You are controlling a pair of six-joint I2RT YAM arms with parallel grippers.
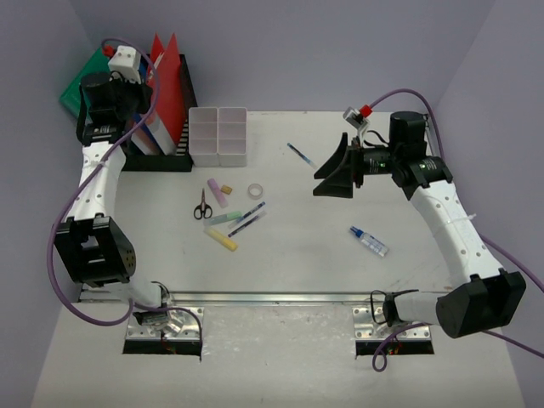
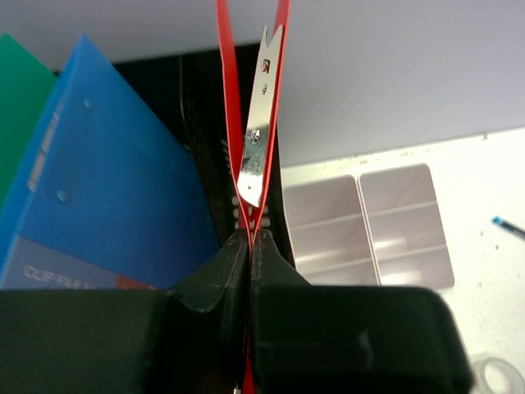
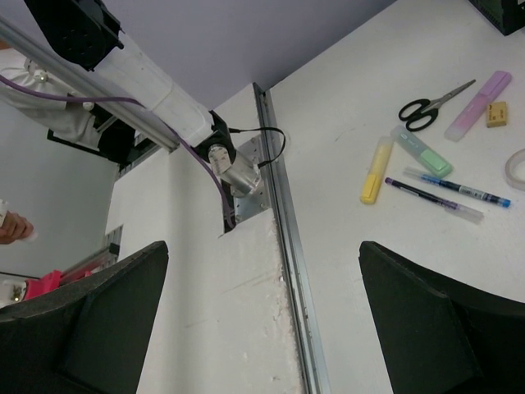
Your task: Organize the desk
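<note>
Top view: the desk (image 1: pixel 297 263) lies before both arms, and the right gripper (image 1: pixel 330 174) hangs above it, jaws wide and empty. Left wrist view: the left gripper (image 2: pixel 248 242) is clamped on the red folder (image 2: pixel 233 123) standing in the rack (image 2: pixel 193 103). Right wrist view: you see scissors (image 3: pixel 431 107) and pens (image 3: pixel 459 190) on the desk.

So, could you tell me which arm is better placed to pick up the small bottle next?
Right: the right gripper is open and empty near the bottle, while the left gripper is shut on the red folder.
</note>
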